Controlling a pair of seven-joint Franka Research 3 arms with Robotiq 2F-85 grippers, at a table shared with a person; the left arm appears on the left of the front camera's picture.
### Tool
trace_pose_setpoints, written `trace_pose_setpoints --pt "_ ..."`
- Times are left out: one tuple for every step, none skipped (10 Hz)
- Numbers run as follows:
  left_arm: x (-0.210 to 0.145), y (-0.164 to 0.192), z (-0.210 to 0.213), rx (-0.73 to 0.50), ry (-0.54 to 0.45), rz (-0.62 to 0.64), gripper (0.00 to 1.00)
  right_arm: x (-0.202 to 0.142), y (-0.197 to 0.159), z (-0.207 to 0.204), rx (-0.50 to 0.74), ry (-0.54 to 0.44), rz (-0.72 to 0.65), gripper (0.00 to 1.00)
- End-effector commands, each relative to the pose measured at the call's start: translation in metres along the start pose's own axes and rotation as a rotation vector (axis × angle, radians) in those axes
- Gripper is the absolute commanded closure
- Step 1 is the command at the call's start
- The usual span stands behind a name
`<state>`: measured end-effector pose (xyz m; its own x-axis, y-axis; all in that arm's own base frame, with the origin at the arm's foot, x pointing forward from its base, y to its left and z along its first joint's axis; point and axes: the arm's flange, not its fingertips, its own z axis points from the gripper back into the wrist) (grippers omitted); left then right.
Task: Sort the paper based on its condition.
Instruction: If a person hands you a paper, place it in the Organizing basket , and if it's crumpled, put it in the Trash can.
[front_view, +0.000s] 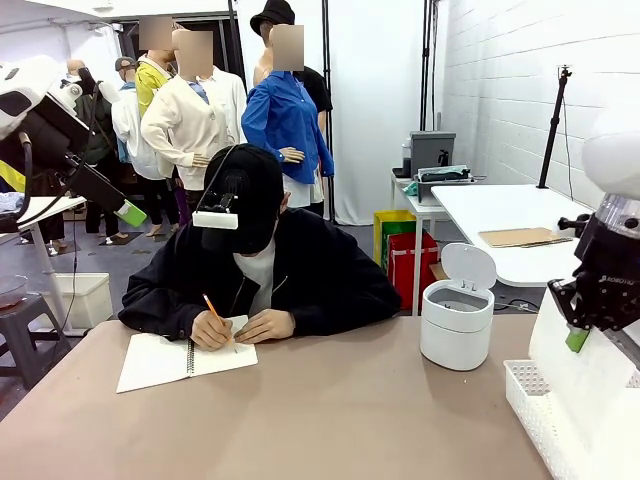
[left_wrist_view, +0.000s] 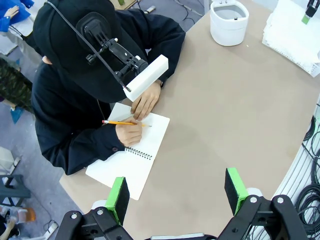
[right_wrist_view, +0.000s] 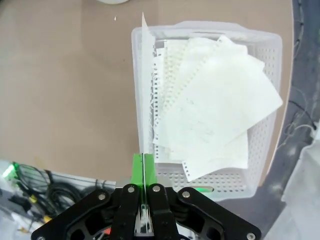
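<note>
The right gripper (right_wrist_view: 143, 163) pinches one sheet (front_view: 590, 400) edge-on – best lowered flat into the basket (right_wrist_view: 215, 179) before release – while the left gripper (left_wrist_view: 177, 190) stands spread.

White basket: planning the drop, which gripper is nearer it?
Right. The right gripper, shut on a paper sheet, hangs just above the basket; the left gripper is raised across the table.

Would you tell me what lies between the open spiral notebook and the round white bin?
Nothing: the front view shows bare brown tabletop between the open spiral notebook and the round white bin.
</note>
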<state>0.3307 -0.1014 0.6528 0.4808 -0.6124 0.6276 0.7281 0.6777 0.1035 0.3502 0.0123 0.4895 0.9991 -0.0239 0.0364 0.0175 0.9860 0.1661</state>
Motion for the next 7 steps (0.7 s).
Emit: trace_pose_setpoints --pt "0.0 -0.002 0.0 0.009 0.005 0.012 0.0 0.008 -0.011 -0.02 -0.013 0.002 0.081 1.0" --pt "0.0 -0.002 0.0 0.009 0.005 0.012 0.0 0.008 -0.018 -0.027 -0.01 -0.007 0.088 1.0" --pt "0.0 -0.002 0.0 0.009 0.005 0.012 0.0 0.004 -0.021 -0.034 0.006 -0.02 0.082 1.0" --pt "0.0 -0.002 0.0 0.009 0.005 0.012 0.0 0.001 -0.026 -0.039 0.039 -0.01 0.082 1.0" --pt "0.0 -0.002 0.0 0.009 0.005 0.012 0.0 -0.001 -0.027 -0.046 0.06 -0.005 0.081 1.0" --pt "0.0 -0.002 0.0 0.009 0.005 0.012 0.0 -0.004 -0.028 -0.056 0.07 0.002 0.088 1.0" --pt "0.0 -0.002 0.0 0.009 0.005 0.012 0.0 -0.007 -0.03 -0.065 0.073 0.018 0.093 1.0"
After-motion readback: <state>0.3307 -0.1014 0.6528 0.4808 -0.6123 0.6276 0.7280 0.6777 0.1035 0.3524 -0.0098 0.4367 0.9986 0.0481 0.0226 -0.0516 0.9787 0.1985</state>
